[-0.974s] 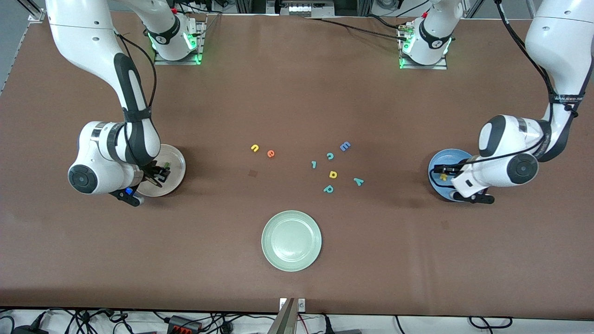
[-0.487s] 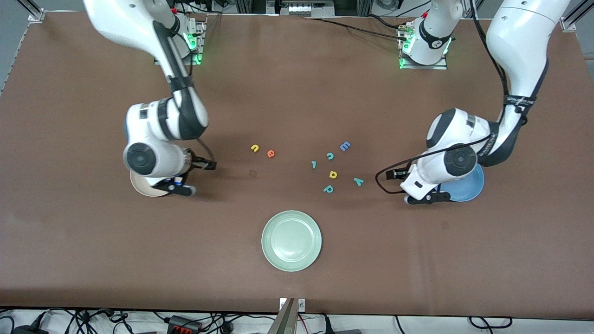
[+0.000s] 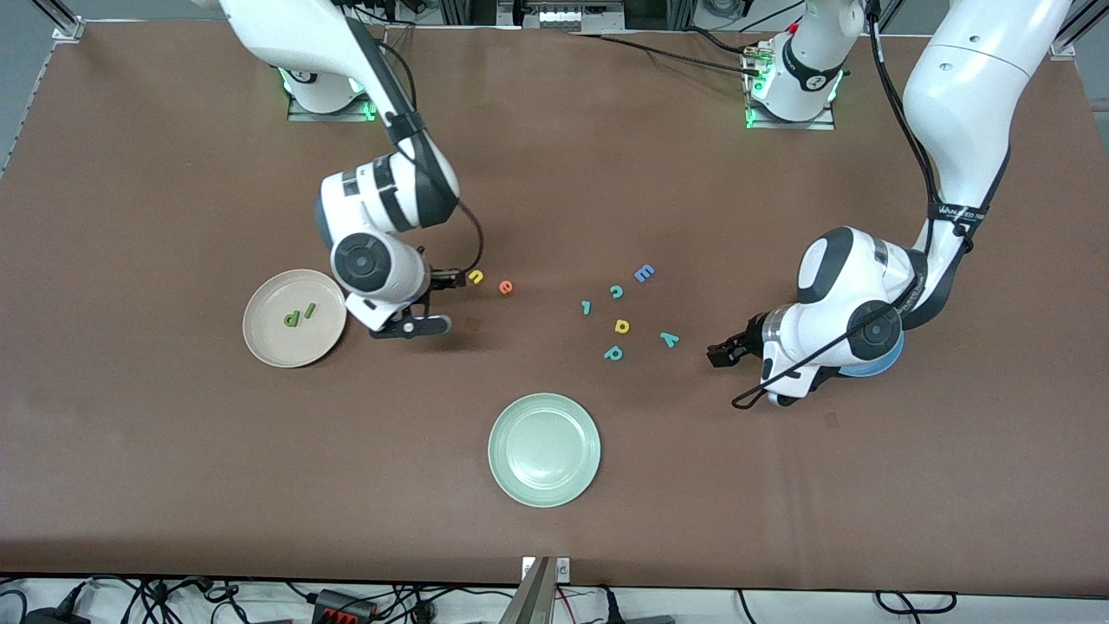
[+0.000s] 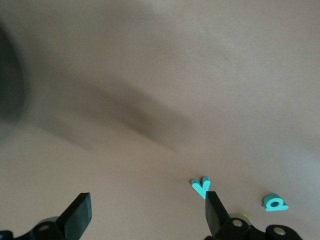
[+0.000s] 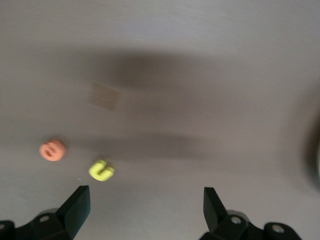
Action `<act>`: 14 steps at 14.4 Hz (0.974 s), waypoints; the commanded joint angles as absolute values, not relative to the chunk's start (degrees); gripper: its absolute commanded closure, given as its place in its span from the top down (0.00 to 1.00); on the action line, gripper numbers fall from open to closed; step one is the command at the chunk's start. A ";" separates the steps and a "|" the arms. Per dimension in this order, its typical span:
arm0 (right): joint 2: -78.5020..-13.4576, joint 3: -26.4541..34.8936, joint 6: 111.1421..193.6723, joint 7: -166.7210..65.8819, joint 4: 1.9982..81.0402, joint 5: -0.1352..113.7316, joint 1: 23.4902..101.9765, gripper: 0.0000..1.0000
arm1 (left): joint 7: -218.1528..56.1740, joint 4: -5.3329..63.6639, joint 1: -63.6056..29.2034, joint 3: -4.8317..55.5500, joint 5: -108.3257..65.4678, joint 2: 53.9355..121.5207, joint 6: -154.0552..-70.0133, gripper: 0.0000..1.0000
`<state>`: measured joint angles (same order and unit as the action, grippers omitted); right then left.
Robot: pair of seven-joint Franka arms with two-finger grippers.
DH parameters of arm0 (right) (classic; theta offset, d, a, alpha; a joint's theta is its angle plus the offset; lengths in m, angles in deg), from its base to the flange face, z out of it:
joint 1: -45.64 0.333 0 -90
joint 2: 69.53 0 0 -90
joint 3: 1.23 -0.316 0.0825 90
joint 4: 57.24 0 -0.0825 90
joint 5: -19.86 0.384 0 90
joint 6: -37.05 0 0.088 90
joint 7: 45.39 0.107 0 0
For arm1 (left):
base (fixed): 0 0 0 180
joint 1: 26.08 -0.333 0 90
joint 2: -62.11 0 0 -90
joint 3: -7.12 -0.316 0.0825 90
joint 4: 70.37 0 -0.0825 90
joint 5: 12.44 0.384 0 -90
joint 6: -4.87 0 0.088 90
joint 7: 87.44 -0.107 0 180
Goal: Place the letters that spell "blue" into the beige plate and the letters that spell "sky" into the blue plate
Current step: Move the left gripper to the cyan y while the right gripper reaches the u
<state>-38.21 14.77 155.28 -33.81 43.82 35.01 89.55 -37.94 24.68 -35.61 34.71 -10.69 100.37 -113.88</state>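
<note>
R pincer [image 3: 452, 279] jaws spread wide, nothing in them, low over the counter [image 3: 554, 139] just beside the yellow u [image 3: 476, 276]. Wrist view agrees: u and orange e [image 3: 505, 287] sit ahead of the open fingers, so prob lining up for the u since it's closest.

L pincer [image 3: 721, 354] also fully open, empty, low over bare counter near the teal y [image 3: 669, 339]. y shows right at one fingertip in the wrist cam, looks like the next pick for "sky".

Beige plate [image 3: 260, 334] at the R arm's end already has the dark green b [image 3: 291, 319] and green l [image 3: 309, 309] lying flat inside. Blue plate [image 3: 885, 360] at the L arm's end is mostly hidden under the L arm, can't tell what's in it.

Distractors in mid-counter cluster, apart from each other: blue E [image 3: 644, 273], teal c [image 3: 616, 291], teal p [image 3: 613, 353], yellow a/d [image 3: 621, 326]. Pale green plate [image 3: 544, 449] nearest the cam, not a target.

Each arm works the plate at its own end, so no crossing.
</note>
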 commanded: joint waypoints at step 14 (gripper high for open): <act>-36.84 15.12 171.60 -50.74 52.89 35.60 97.75 0.92 | -9.39 32.63 -27.22 34.19 5.23 103.42 -133.21 0.95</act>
<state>-36.98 14.63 169.47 -47.28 52.04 35.00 97.26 -9.89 30.18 -26.90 34.24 3.57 103.97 -130.48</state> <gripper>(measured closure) 0.075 0.048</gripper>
